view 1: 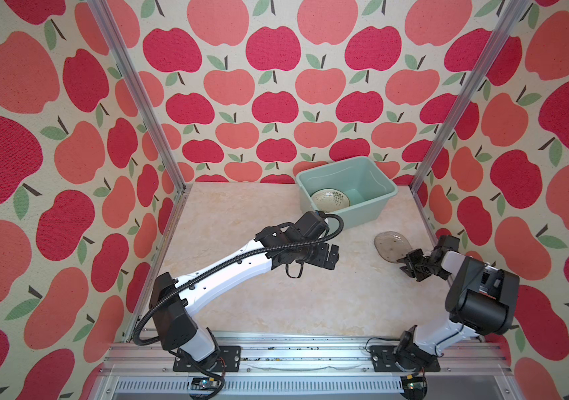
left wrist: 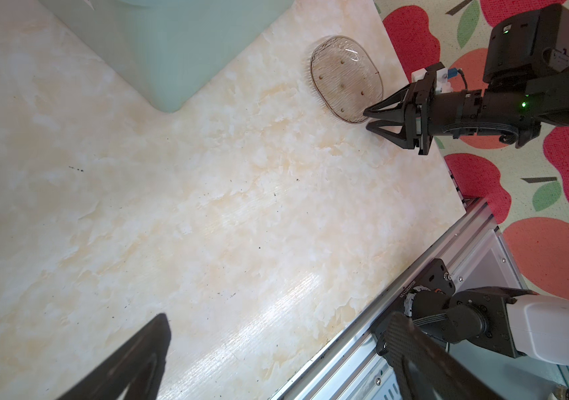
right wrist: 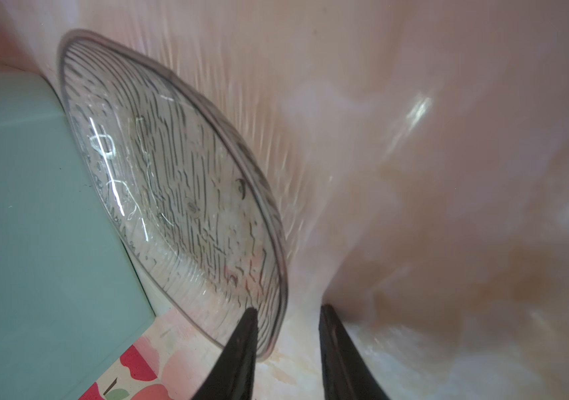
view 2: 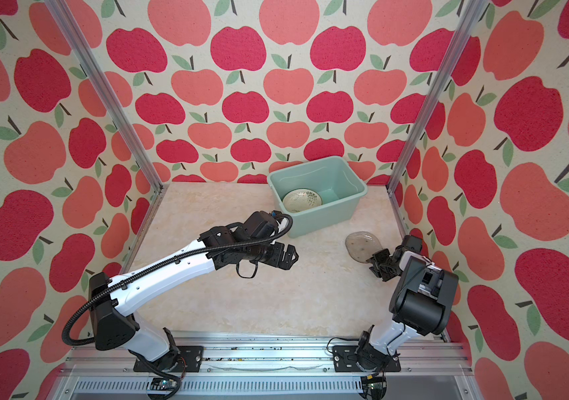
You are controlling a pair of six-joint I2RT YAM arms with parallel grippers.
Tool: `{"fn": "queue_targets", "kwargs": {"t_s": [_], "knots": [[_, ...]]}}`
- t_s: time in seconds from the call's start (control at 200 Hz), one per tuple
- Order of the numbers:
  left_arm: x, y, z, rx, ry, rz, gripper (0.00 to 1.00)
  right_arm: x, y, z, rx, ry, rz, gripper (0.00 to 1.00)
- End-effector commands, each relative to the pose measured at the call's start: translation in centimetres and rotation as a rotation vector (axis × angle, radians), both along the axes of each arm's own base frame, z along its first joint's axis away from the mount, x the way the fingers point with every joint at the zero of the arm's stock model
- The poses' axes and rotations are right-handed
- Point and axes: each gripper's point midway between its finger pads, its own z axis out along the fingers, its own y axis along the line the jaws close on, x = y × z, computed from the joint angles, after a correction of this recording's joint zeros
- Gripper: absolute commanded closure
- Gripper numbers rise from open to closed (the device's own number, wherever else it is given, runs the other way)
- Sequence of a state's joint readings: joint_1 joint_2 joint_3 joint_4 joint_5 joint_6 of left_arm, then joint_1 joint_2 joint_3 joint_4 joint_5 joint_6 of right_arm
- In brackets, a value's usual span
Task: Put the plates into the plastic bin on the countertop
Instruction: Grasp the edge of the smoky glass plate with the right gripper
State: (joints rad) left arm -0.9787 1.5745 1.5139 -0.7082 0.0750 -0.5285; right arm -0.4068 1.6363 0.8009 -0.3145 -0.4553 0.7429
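Note:
A clear ribbed glass plate (view 1: 392, 245) (view 2: 362, 244) (left wrist: 345, 78) (right wrist: 172, 190) lies on the countertop (view 1: 276, 294) in front of the mint-green plastic bin (view 1: 362, 214) (view 2: 324, 218). My right gripper (view 1: 404, 265) (view 2: 372, 265) (left wrist: 366, 119) (right wrist: 288, 310) is at the plate's near rim. Its jaws are narrowly apart, with the rim between them; one finger is over the plate and a gap shows at the other. A cream plate with a plant drawing (view 1: 330, 200) (view 2: 301, 201) lies inside the bin. My left gripper (view 1: 335, 256) (view 2: 293, 256) (left wrist: 279, 317) hangs wide open and empty above mid-counter.
The bin stands at the back right against the apple-patterned wall. Aluminium rails (view 1: 276, 349) run along the front edge, and upright posts (view 1: 425, 173) stand at the back corners. The glass plate lies close to the counter's right edge.

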Motion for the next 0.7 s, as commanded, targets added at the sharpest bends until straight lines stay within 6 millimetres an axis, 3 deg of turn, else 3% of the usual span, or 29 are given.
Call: {"fn": "queue_targets", "kwargs": {"t_s": [0.0, 0.355, 0.495, 0.69], "knots": [[0.1, -0.3, 0.7, -0.011, 0.008, 0.000, 0.00, 0.3, 0.3, -1.0, 0.018, 0.013, -0.003, 0.71], [0.4, -0.4, 1.3, -0.009, 0.006, 0.011, 0.00, 0.8, 0.1, -0.2, 0.001, 0.008, 0.022, 0.92], [0.2, 0.0, 1.9, -0.016, -0.008, 0.028, 0.01, 0.7, -0.2, 1.8, -0.038, -0.012, 0.046, 0.96], [0.0, 1.7, 3.5, -0.048, -0.048, 0.082, 0.01, -0.9, -0.3, 5.4, -0.126, -0.027, 0.116, 1.00]]}}
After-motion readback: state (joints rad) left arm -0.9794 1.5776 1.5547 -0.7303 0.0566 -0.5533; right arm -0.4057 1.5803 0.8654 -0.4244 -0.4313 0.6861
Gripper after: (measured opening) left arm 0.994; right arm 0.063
